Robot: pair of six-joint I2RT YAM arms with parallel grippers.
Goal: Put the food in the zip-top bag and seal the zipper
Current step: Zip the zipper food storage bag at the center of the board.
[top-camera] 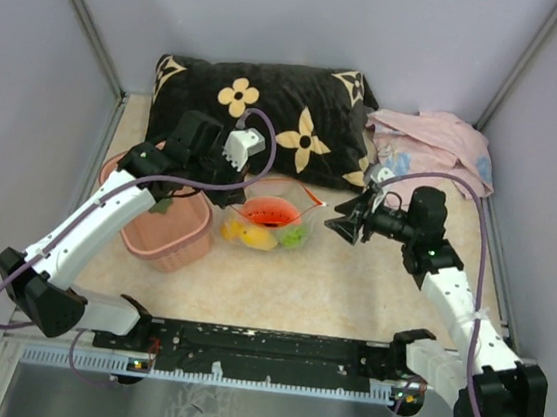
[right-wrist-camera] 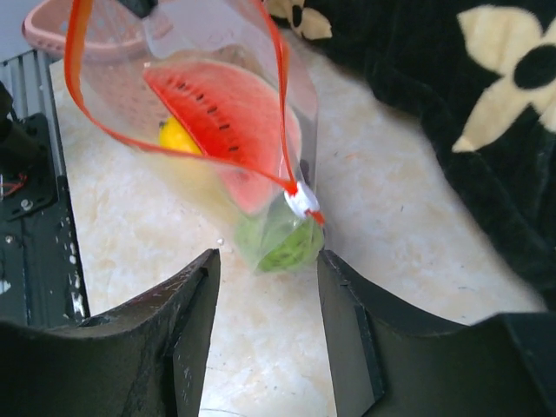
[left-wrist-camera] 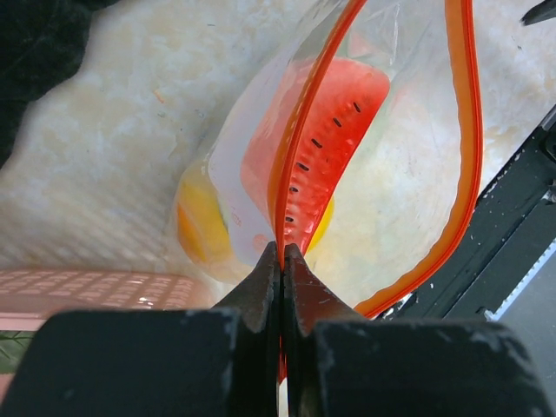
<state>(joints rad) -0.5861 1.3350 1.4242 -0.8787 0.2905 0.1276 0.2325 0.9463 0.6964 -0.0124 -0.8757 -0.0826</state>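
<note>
1. The zip-top bag (top-camera: pixel 278 196) hung just above the counter (top-camera: pixel 279 289), between the two arms, in front of a black pillow (top-camera: pixel 271 97) with cream flowers.
2. The left claw (left-wrist-camera: pixel 280 254) was pinched tight on one end of the zipper (left-wrist-camera: pixel 469 130), its fingers closed with the red-orange strip running out between them.
3. The mouth gaped open, the two sides of the strip bowing apart in a loop.
4. Inside lay a red watermelon slice (right-wrist-camera: pixel 221 122), yellow pieces in front of it and a green piece (right-wrist-camera: pixel 282 243) at the bottom (all seen through the clear plastic).
5. The right claw (right-wrist-camera: pixel 268 256) was spread wide and gripped nothing; the bag's far corner, with its white slider (right-wrist-camera: pixel 300 200), sat just ahead of the gap.
6. A pink basket (top-camera: pixel 170 231) stood beside the bag, under the left arm.
</note>
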